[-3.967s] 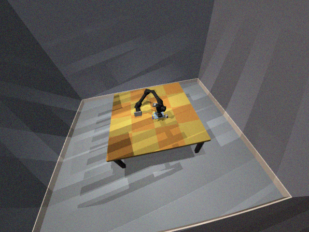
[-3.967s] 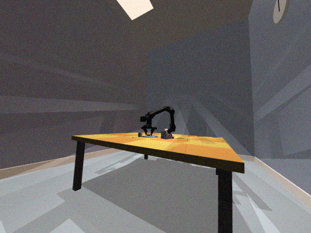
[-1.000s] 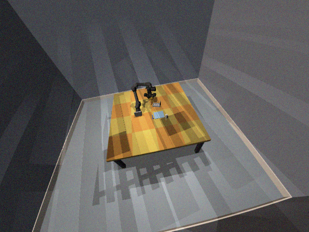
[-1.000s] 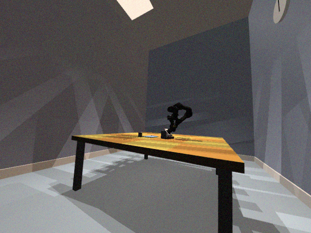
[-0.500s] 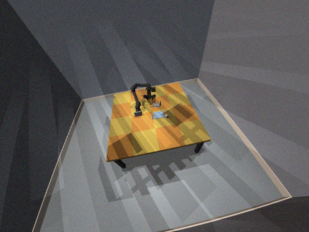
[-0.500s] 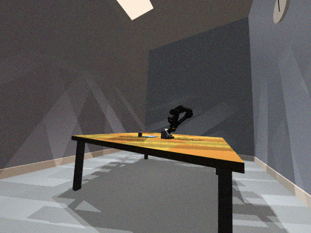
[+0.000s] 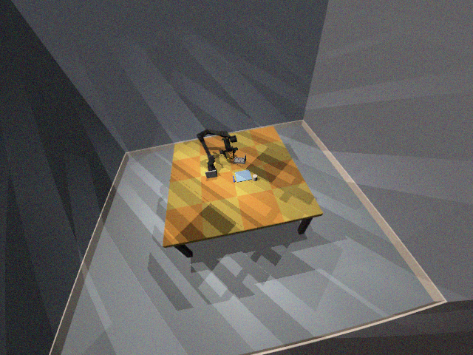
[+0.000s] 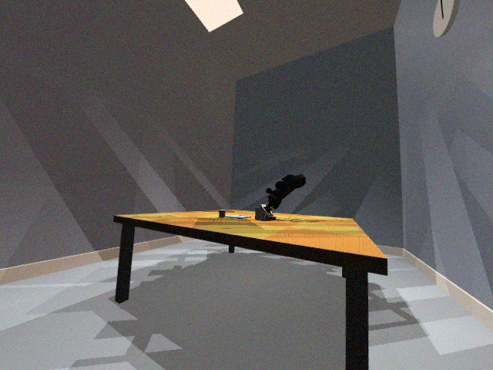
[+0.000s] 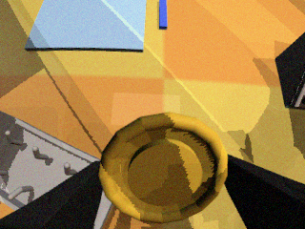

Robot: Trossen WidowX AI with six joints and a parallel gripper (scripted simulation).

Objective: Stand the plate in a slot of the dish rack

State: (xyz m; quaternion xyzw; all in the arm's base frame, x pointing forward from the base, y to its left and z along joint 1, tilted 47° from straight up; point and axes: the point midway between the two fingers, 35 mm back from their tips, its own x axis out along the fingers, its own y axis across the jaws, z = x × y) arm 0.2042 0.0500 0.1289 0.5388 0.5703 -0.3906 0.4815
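Note:
My gripper [image 9: 163, 166] [image 7: 229, 152] is shut on the yellow plate [image 9: 164, 178]. In the wrist view the plate's round face is toward the camera, with a black finger at its left and right edges. The gripper holds it above the table, beside the dish rack. The grey dish rack [image 9: 78, 155] [image 7: 239, 160] shows partly at the lower left of the wrist view, with several short pegs on its base. The plate and the left finger hide part of it. In the exterior view, the rack and plate cannot be told apart from the arm.
A light blue mat [image 7: 242, 176] [image 9: 91, 24] [image 8: 239, 216] lies on the table, with a blue bar [image 9: 163, 14] beside it. A small cup-like thing [image 7: 254, 177] [image 8: 221, 213] stands at the mat's other side. A dark box [image 7: 211, 174] is at the arm's base.

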